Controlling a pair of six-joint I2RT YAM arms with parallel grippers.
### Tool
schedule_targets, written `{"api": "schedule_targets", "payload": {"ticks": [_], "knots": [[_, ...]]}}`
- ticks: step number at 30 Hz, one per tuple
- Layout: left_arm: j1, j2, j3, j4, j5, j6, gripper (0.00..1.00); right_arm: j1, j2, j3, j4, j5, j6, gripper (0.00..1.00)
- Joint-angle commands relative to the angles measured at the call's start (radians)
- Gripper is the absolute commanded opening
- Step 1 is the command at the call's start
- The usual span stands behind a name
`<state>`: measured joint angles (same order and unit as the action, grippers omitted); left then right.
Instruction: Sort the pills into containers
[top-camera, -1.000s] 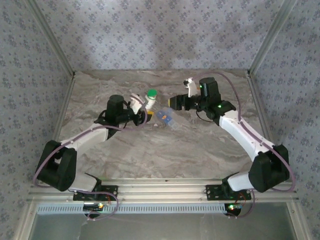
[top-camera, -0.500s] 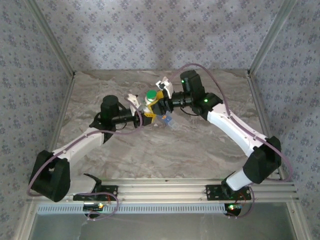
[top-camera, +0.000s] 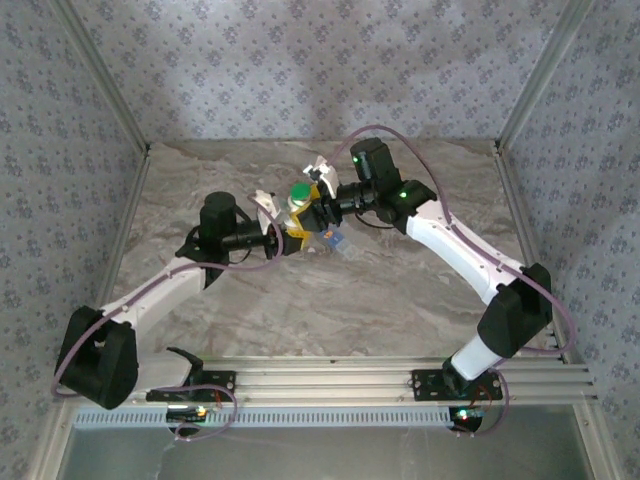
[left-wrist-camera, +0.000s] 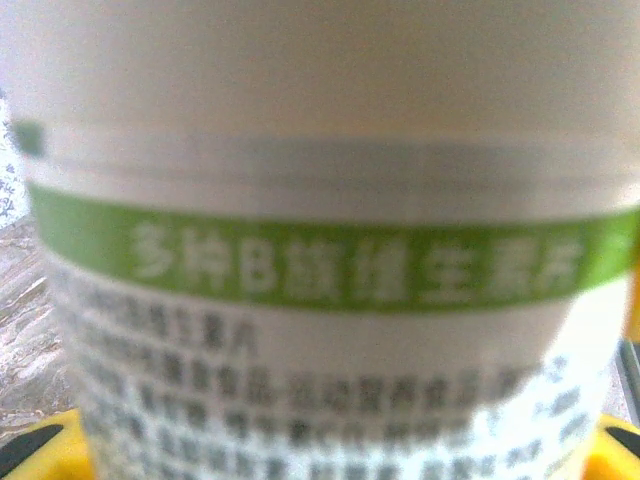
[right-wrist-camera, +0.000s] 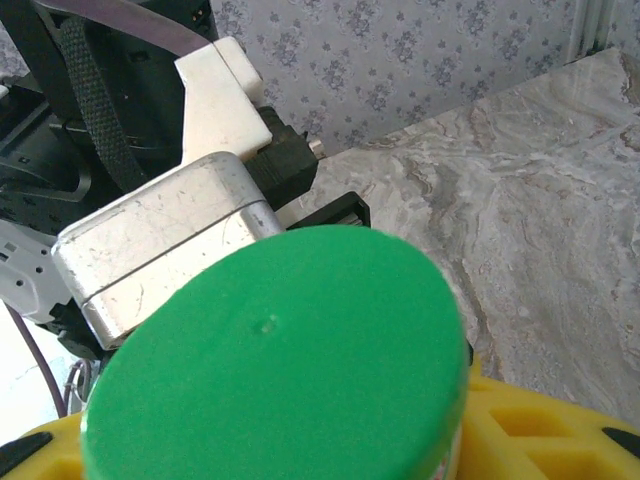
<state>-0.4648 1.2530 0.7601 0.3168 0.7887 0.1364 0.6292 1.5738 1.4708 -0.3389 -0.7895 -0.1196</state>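
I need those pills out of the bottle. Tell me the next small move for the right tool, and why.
Probably close the right tool firmly on the bottle below the green cap, ready to take it from the left tool. The cap is still on the bottle and sits above the right tool's yellow fingers, while the left tool grips the bottle's body, so it should stay held when the left lets go.

The top camera looked down from above and behind the arm bases, taking in the whole bench (top-camera: 400, 300) out to the far wall (top-camera: 320, 70). The left wrist camera sat right against the white bottle (left-wrist-camera: 320, 250), facing its label side-on, so near that the print blurred. The right wrist camera looked from close above onto the bottle's green cap (right-wrist-camera: 280, 360), facing left toward the left arm (right-wrist-camera: 170, 250). All three views shared that bottle.
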Motion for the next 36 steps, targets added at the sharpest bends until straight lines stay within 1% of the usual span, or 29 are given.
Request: {"api": "schedule_targets", "payload": {"ticks": [1, 4, 5, 6, 7, 11, 15, 18, 20, 21, 22, 23, 24, 25, 27, 31, 33, 34, 36], "knots": [[-0.059, -0.038, 0.026, 0.020, 0.084, 0.066, 0.00, 0.031, 0.012, -0.003, 0.031, -0.061, -0.015, 0.54], [-0.065, -0.040, 0.034, 0.013, 0.084, 0.071, 0.00, 0.033, 0.016, -0.005, 0.028, -0.085, -0.015, 0.51], [-0.067, -0.038, 0.035, 0.014, 0.084, 0.071, 0.00, 0.033, 0.017, -0.006, 0.029, -0.090, -0.015, 0.52], [-0.069, -0.034, 0.037, 0.013, 0.088, 0.071, 0.00, 0.034, 0.019, -0.010, 0.032, -0.091, -0.014, 0.55], [-0.071, -0.031, 0.041, 0.011, 0.089, 0.071, 0.00, 0.034, 0.017, -0.014, 0.035, -0.084, -0.014, 0.61], [-0.079, -0.026, 0.052, 0.007, 0.101, 0.071, 0.00, 0.033, 0.010, -0.021, 0.030, -0.077, -0.027, 0.62], [-0.079, -0.030, 0.062, 0.002, 0.094, 0.070, 0.00, 0.027, 0.001, -0.018, -0.004, -0.096, -0.055, 0.53], [-0.079, -0.031, 0.061, 0.004, 0.061, 0.068, 0.00, 0.018, -0.015, -0.042, 0.003, -0.099, -0.056, 0.40], [-0.080, -0.030, 0.062, 0.013, 0.023, 0.052, 0.00, 0.013, -0.024, -0.055, 0.011, -0.102, -0.050, 0.28], [-0.080, -0.030, 0.062, 0.014, 0.001, 0.048, 0.00, 0.011, -0.028, -0.057, 0.012, -0.097, -0.044, 0.26], [-0.079, -0.033, 0.062, 0.014, -0.033, 0.046, 0.05, 0.009, -0.032, -0.058, 0.016, -0.084, -0.032, 0.23], [-0.079, -0.036, 0.056, 0.020, -0.084, 0.040, 0.16, 0.007, -0.036, -0.060, 0.023, -0.065, -0.021, 0.20], [-0.080, -0.039, 0.048, 0.039, -0.124, 0.033, 0.38, 0.003, -0.039, -0.062, 0.029, -0.051, -0.012, 0.20], [-0.079, -0.043, 0.035, 0.058, -0.160, 0.028, 0.55, -0.001, -0.042, -0.066, 0.043, -0.032, 0.002, 0.19], [-0.080, -0.056, 0.018, 0.096, -0.219, 0.020, 0.99, -0.013, -0.047, -0.071, 0.068, 0.017, 0.034, 0.14], [-0.079, -0.094, -0.042, 0.174, -0.364, 0.010, 1.00, -0.061, -0.046, -0.082, 0.125, 0.132, 0.102, 0.12], [-0.080, -0.115, -0.074, 0.196, -0.436, 0.016, 0.99, -0.088, -0.040, -0.084, 0.147, 0.217, 0.123, 0.12], [-0.080, -0.127, -0.090, 0.204, -0.479, 0.017, 0.99, -0.101, -0.036, -0.083, 0.158, 0.277, 0.127, 0.12], [-0.080, -0.148, -0.120, 0.226, -0.603, -0.001, 0.99, -0.116, -0.016, -0.073, 0.170, 0.452, 0.109, 0.14]]}}
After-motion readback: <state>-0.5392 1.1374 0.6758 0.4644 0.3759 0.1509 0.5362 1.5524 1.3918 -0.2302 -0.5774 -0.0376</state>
